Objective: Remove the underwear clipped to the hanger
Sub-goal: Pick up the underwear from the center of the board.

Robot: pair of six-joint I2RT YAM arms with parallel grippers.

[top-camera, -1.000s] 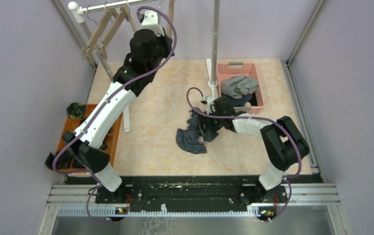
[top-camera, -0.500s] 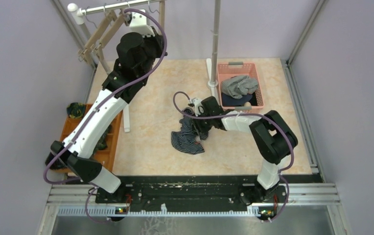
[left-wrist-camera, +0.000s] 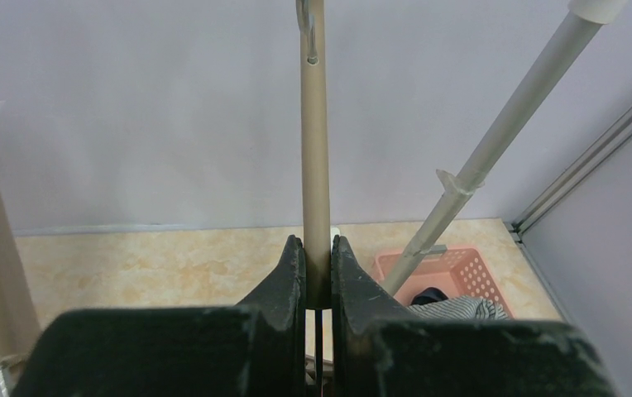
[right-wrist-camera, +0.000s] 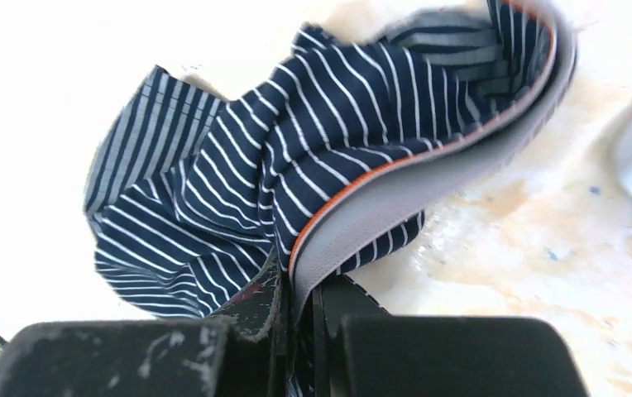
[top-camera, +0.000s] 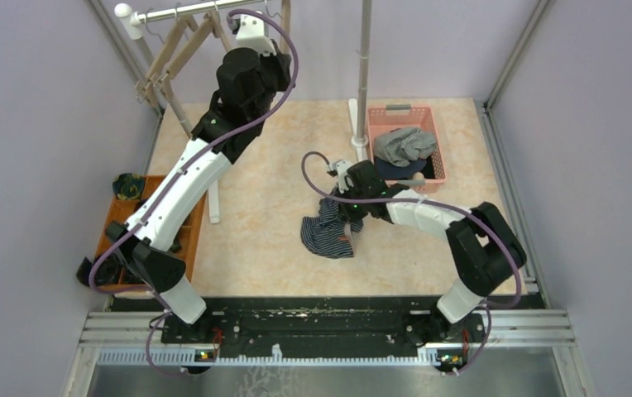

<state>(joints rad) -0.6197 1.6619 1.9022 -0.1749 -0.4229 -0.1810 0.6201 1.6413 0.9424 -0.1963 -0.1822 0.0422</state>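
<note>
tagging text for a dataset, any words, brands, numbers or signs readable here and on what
No readable text in any view.
On the striped underwear and its grey waistband: no print visible.
On the wooden hanger and the pink basket: no label visible.
On the black base rail: pale marks, too small to read.

Lab test cell: plain lilac walls (top-camera: 594,165), aluminium base rail (top-camera: 536,329).
</note>
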